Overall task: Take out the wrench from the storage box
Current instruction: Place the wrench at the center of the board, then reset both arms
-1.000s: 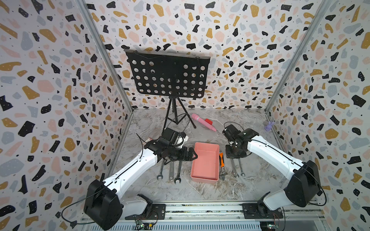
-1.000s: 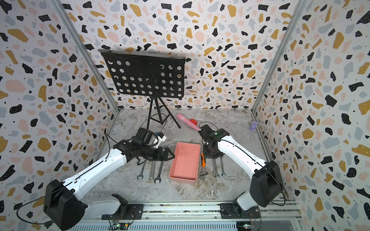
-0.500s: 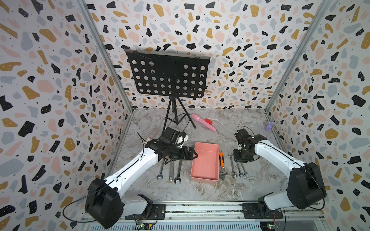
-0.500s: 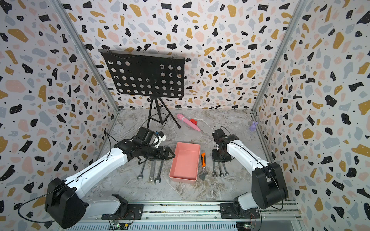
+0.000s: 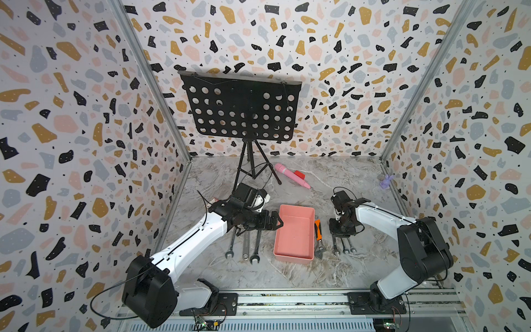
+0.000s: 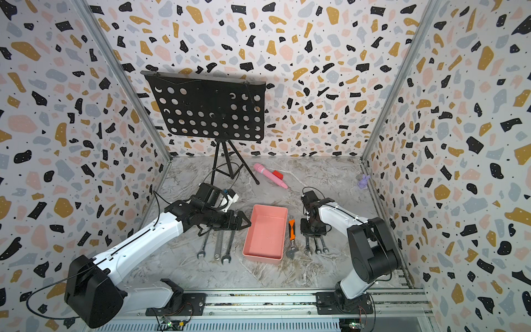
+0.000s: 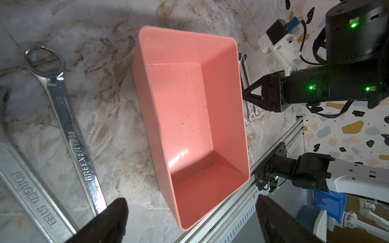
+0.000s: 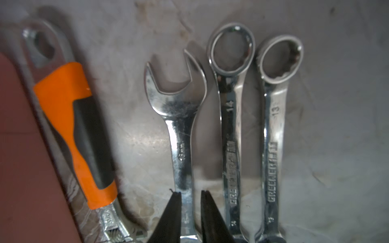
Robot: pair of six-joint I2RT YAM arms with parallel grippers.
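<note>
Box: the storage box sits empty at mid-table, its long side running toward the front rail.
Wrench: the wrench lies on the table right of the box, parallel to it, forked end away from the rail.
Right gripper: directly above it, tips slightly apart astride the shank, apparently about to grip it.
Left gripper: spread wide, empty, at the box's left rim.
Nearer arm: the right.
Hidden: the shank's rear end is cut off beneath the fingers, so contact is unclear.
</note>
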